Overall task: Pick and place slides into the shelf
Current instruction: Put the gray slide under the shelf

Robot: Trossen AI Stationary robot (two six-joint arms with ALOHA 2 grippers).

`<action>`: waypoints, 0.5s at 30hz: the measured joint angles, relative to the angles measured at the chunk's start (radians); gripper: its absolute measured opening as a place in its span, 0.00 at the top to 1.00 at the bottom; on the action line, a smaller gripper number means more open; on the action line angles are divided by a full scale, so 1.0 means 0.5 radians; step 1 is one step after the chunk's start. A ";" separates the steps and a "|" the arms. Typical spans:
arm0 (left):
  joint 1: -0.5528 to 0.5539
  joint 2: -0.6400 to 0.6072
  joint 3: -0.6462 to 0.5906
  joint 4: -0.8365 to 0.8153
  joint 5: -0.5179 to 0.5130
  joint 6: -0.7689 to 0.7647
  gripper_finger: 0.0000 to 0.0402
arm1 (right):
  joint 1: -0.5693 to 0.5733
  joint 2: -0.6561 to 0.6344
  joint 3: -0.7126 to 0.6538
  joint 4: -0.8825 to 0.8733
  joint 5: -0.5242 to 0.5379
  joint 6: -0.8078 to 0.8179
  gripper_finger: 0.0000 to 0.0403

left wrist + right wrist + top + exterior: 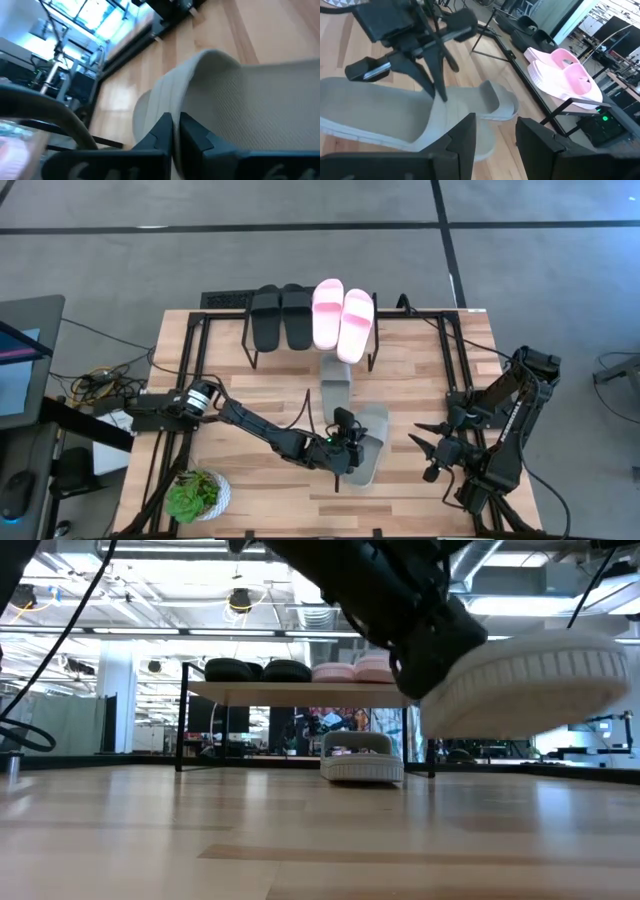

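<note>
The grey-green slide [362,452] hangs tilted above the near bench [260,405], left gripper [345,448] fingers clamped on its strap. Keep it level toward the far shelf [262,343]; the right gripper [432,450] waits at the right, fingers apart.

I see black slides [281,317], pink slides [343,318], grey-green slides [366,442], my dark hand [345,442], light wood bench [260,470].

Bright overhead light; left wrist view partly blurred.
</note>
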 joint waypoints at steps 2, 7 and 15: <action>-0.010 -0.018 0.000 0.009 -0.066 0.036 1.00 | 0.000 0.000 0.000 0.004 0.001 0.000 0.69; -0.026 -0.083 0.000 -0.230 -0.220 0.011 1.00 | 0.000 0.000 0.000 0.019 0.001 -0.001 0.69; -0.024 -0.163 0.000 -0.683 -0.431 -0.288 1.00 | 0.000 0.000 0.000 0.029 0.019 -0.001 0.69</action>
